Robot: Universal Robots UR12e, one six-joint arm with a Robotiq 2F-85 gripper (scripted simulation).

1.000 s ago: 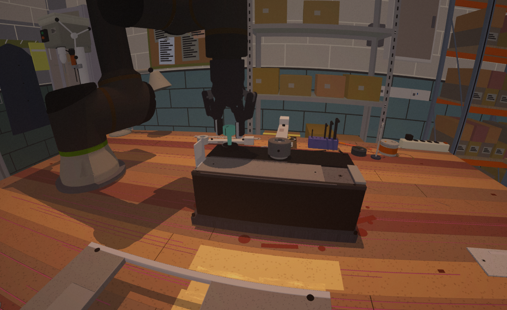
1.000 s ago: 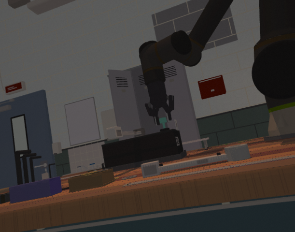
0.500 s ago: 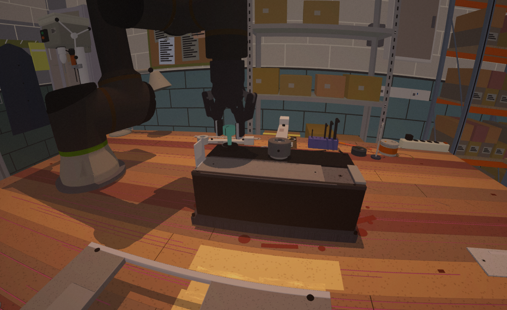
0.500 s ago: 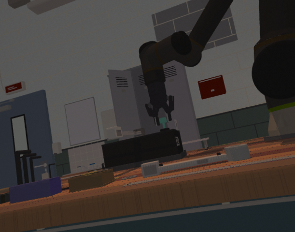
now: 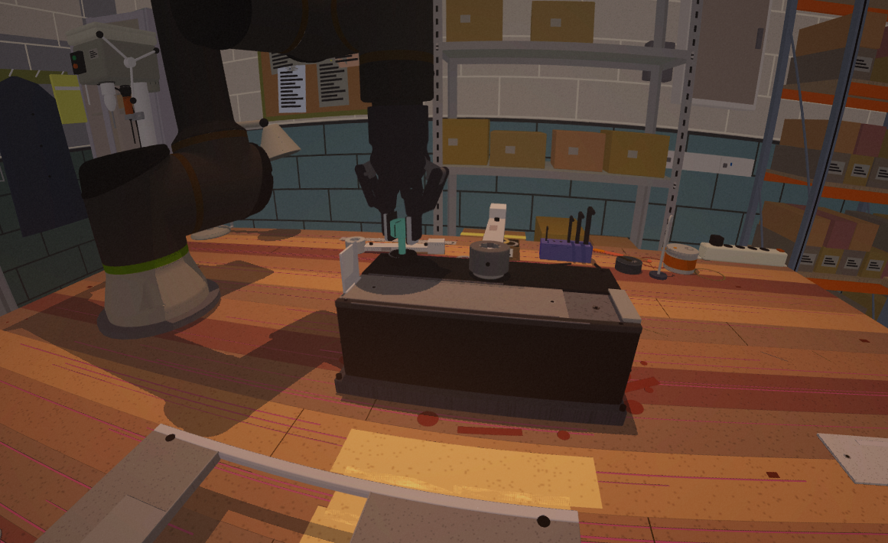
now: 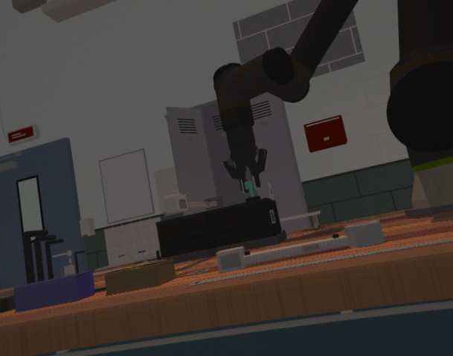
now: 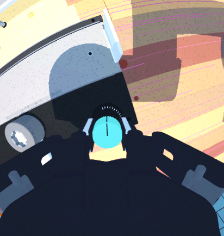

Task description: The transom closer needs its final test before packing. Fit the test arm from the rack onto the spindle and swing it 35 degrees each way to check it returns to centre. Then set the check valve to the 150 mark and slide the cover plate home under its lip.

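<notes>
The dark closer body sits mid-bench, with the teal check valve knob standing at its far left corner inside a ring of white scale ticks. A black line on the knob's top points at the ticks. The grey spindle stands to the right with nothing fitted on it. The pale cover plate lies along the top's near side, a lip at the right end. A white test arm stands behind the body. My gripper is closed around the knob.
A long grey bar lies on the bench beside the closer. A purple tool block, a wire spool and a power strip sit along the far edge. A grey plate lies at the right.
</notes>
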